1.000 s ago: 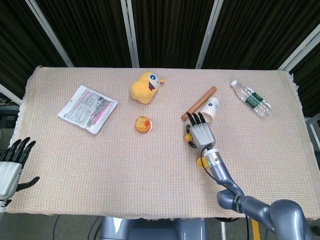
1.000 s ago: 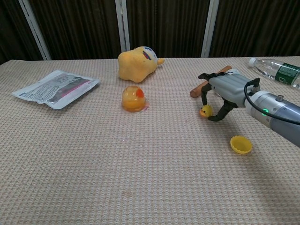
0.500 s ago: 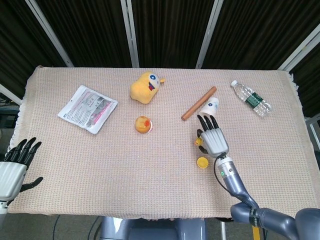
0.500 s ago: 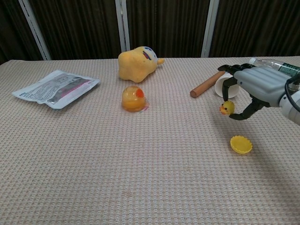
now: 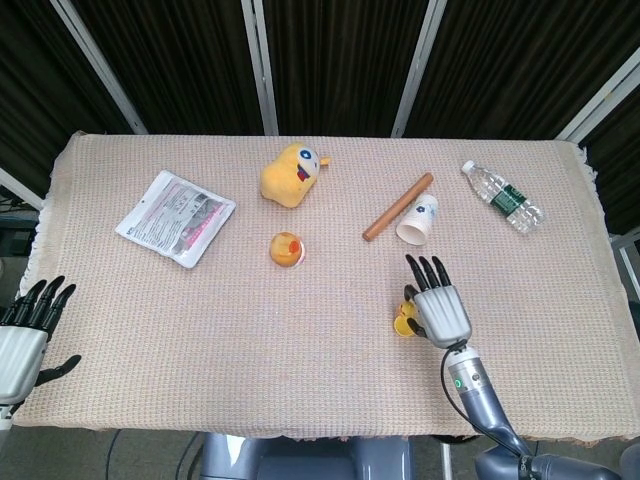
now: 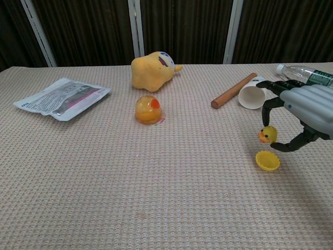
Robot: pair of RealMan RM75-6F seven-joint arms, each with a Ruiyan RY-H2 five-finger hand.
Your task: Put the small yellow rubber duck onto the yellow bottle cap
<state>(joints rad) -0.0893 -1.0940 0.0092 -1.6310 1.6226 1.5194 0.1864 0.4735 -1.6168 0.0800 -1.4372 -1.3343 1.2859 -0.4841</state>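
Fingertips of the right hand (image 6: 304, 117) pinch the small yellow rubber duck (image 6: 268, 135) between the thumb below and a curled dark finger above, with the remaining fingers arched over it. In the chest view the duck hangs in the air, clear of the cloth, just above and a touch behind the yellow bottle cap (image 6: 267, 160). The cap lies on the table with its open side up, and nothing is in it yet. In the head view the same hand (image 5: 440, 308) is seen from above, palm down, and the duck and cap merge into one yellow patch at its left edge, so that view cannot separate them.

Judging by this, the pickup and the carry look finished. What remains is a short lowering onto the cap, then letting go. The cap is small and light, so a slightly off-centre set-down could tip the duck off or nudge the cap aside.

Farther out on the woven beige tablecloth (image 6: 156, 198), a white paper cup (image 6: 251, 96) lies on its side beside a wooden rod (image 6: 232, 91). A plastic water bottle (image 6: 307, 77) lies near the right edge. Toward the middle sit a clear dome with an orange toy inside (image 6: 149, 110) and a yellow plush toy (image 6: 152, 69), with a printed packet (image 6: 62, 97) to the left.

The left hand (image 5: 25, 335) waits at the table's near-left corner, fingers apart and holding nothing.
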